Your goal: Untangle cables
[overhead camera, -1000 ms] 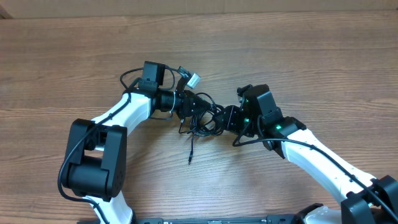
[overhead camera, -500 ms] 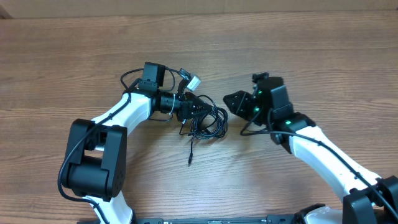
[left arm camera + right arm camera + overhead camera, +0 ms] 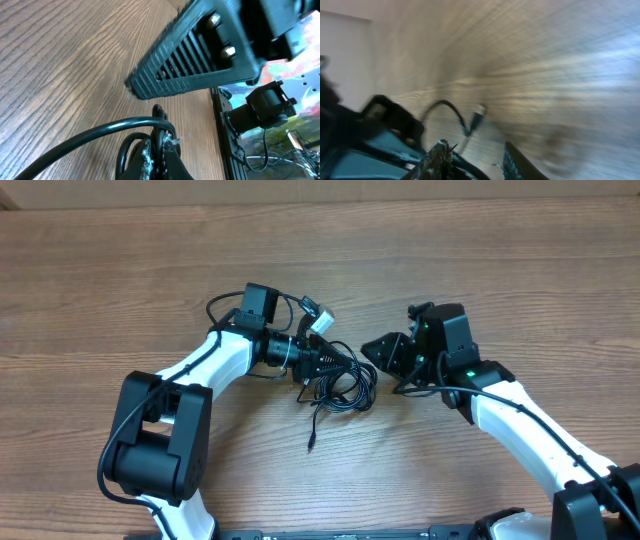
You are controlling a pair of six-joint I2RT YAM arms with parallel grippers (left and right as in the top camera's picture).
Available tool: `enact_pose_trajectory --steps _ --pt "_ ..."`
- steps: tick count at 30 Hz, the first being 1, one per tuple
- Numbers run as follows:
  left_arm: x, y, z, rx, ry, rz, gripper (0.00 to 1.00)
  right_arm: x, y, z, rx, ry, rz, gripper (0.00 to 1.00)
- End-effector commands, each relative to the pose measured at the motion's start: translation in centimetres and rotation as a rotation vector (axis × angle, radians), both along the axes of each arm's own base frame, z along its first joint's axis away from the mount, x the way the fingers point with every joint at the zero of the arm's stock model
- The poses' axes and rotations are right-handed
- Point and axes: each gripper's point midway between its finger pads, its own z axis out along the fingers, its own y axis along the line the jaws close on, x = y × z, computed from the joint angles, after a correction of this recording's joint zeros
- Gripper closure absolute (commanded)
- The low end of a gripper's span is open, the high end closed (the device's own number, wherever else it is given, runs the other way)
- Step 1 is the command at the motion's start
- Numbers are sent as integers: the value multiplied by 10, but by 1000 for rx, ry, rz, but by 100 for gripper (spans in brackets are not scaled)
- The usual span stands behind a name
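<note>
The cables (image 3: 345, 385) hang as a tangled black bundle of loops above the wooden table (image 3: 120, 270), with one loose end trailing toward the front (image 3: 312, 442). My left gripper (image 3: 333, 364) is shut on the bundle's left side. In the left wrist view its frayed pads (image 3: 150, 159) pinch thin black loops (image 3: 100, 131) between them. My right gripper (image 3: 374, 350) hovers just right of the bundle, apart from it and open. The blurred right wrist view shows the right gripper (image 3: 476, 160) with a gap and nothing gripped.
A pale-tipped plug on a black lead (image 3: 320, 320) sticks up beside the left wrist and also shows in the right wrist view (image 3: 479, 111). The right gripper's ribbed finger (image 3: 190, 55) fills the top of the left wrist view. Table edge and arm bases (image 3: 350, 532) sit in front.
My right gripper has pulled out of the bundle, up and to the right, and is now clear of it. The left arm has shifted slightly right, dragging the bundle along.
</note>
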Motion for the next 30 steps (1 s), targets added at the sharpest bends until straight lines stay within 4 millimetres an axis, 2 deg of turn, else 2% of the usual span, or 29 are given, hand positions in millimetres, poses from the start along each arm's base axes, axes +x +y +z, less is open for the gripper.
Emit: enact_pose_trajectory --steps 1,5,9,16,21,24,25,26,30 --pt "9 3 14 -6 -48 18 96 -2 -6 4 -4 14 0 64" --pt "18 7 9 38 -18 71 96 -22 -8 -10 -35 112 11 62" --pt "18 6 8 42 -13 74 96 -36 0 -16 -51 152 46 61" --pt "18 6 8 45 -13 75 96 -50 20 -18 -77 147 100 62" --pt "22 7 5 67 22 107 96 -53 27 -18 -65 175 77 62" --pt "26 6 7 66 84 141 96 -56 30 -18 -66 179 81 64" --pt "28 6 7 69 112 158 96 -56 30 -18 -70 177 80 69" --pt "32 7 5 87 150 192 96 -55 29 -19 -78 173 72 70" --pt "57 20 -17 222 395 461 95 -53 27 -20 -90 167 63 70"
